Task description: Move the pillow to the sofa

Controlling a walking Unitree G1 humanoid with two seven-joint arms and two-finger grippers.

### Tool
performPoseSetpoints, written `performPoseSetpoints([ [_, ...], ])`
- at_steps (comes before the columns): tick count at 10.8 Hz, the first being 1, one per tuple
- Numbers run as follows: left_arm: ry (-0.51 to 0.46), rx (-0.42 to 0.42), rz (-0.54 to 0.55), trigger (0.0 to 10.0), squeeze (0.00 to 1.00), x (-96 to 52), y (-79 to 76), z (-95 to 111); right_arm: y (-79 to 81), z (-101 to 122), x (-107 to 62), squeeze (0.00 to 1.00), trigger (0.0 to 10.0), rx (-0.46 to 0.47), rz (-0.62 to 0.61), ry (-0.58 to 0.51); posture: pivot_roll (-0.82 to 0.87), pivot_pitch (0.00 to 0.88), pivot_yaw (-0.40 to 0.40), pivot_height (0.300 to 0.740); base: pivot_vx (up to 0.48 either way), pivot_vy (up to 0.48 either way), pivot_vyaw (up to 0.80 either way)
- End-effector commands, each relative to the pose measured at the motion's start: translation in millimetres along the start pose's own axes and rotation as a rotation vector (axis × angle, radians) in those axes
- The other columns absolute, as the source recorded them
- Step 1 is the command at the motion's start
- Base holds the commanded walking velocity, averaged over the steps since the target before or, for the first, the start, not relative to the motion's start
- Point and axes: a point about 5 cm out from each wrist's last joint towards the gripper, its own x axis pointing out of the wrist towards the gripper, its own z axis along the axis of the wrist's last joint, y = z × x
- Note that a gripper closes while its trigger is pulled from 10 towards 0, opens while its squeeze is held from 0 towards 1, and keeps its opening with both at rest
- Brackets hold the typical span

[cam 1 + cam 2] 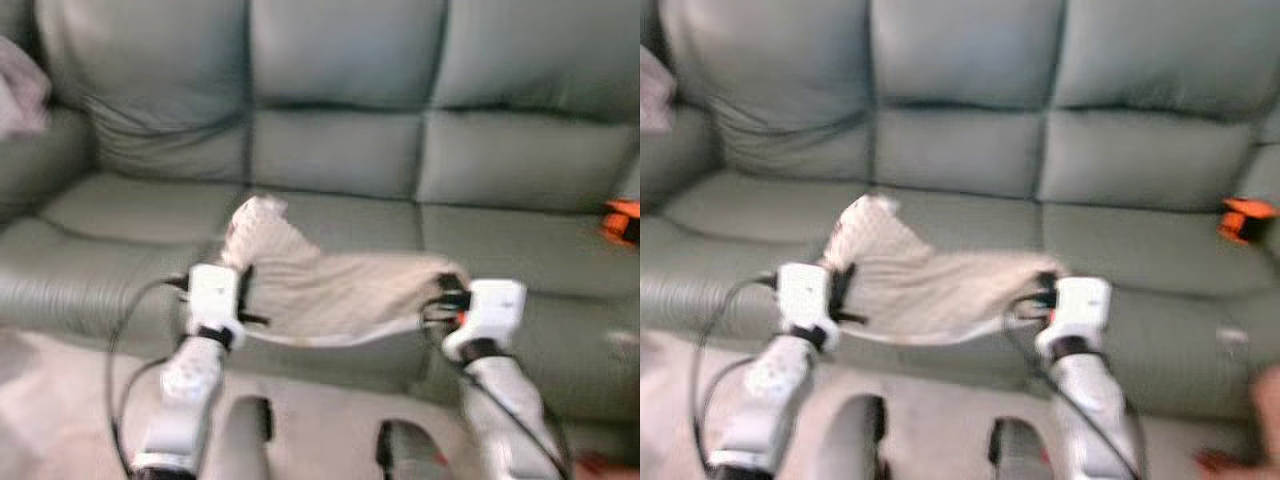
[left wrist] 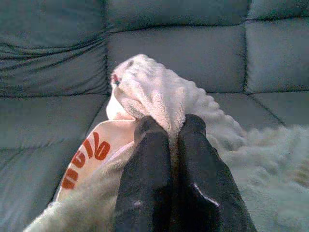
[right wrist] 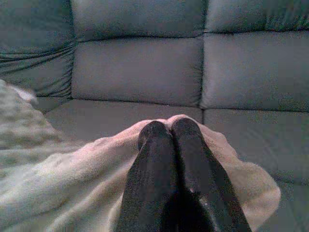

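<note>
— Where is the pillow [image 1: 325,290] right now?

— Slung between the two grippers, just at the near front edge of the sofa [image 1: 340,150], over the middle seat cushion. It hangs limp, more like a fleecy cover than a stuffed cushion.

— Which way does it run?

— Its long axis goes left to right, across the seat front. The middle sags, and the left end stands up in a peak that points toward the backrest.

— And the grippers?

— The left gripper [image 2: 169,126] is pinched tight on the raised left corner; fleece bulges out between its black fingers [image 2: 147,169], and an orange-lettered label [image 2: 87,157] shows just beside them. The right gripper [image 3: 166,128] is clamped on the right corner, fabric folded over its fingertips.

— How much room is there on the seat?

— Bare cushion lies beyond the pillow, out to the backrest, and to both sides. A pinkish cloth [image 1: 22,88] sits on the far left arm, and an orange object [image 1: 622,220] lies at the far right, both well apart from the pillow.

— Anything nearer?

— Pale floor [image 1: 60,400] in front of the sofa.
</note>
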Motion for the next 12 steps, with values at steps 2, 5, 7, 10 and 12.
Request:
performPoseSetpoints([
  [2,-0.056,0.005,-0.018,10.0,0.00,4.8,-2.3,12.6,-1.2,7.0,3.0,0.00,10.0,-0.009,-0.002,-0.034,-0.04,0.000,0.013,0.650,0.000,0.000,0.00],
  [5,-0.059,-0.003,-0.026,10.0,0.00,6.4,-4.6,13.5,-0.8,6.5,1.9,0.00,10.0,-0.011,-0.002,-0.031,-0.04,0.000,0.017,0.650,0.082,0.000,0.00],
  [7,-0.059,-0.005,-0.029,10.0,0.00,6.8,-5.1,13.4,-1.0,7.0,1.8,0.00,10.0,-0.022,0.003,-0.031,-0.04,0.000,0.017,0.650,0.264,0.000,0.00],
  [10,-0.059,-0.007,-0.029,10.0,0.00,7.8,-5.4,13.7,-1.4,7.7,3.1,0.00,10.0,-0.022,0.003,-0.034,-0.04,0.000,0.017,0.650,0.270,0.000,0.00],
  [12,-0.057,-0.009,-0.032,10.0,0.00,8.3,-6.2,13.5,-2.2,8.0,3.6,0.00,10.0,-0.028,0.002,-0.034,-0.04,0.000,0.017,0.650,0.272,0.000,0.00],
])
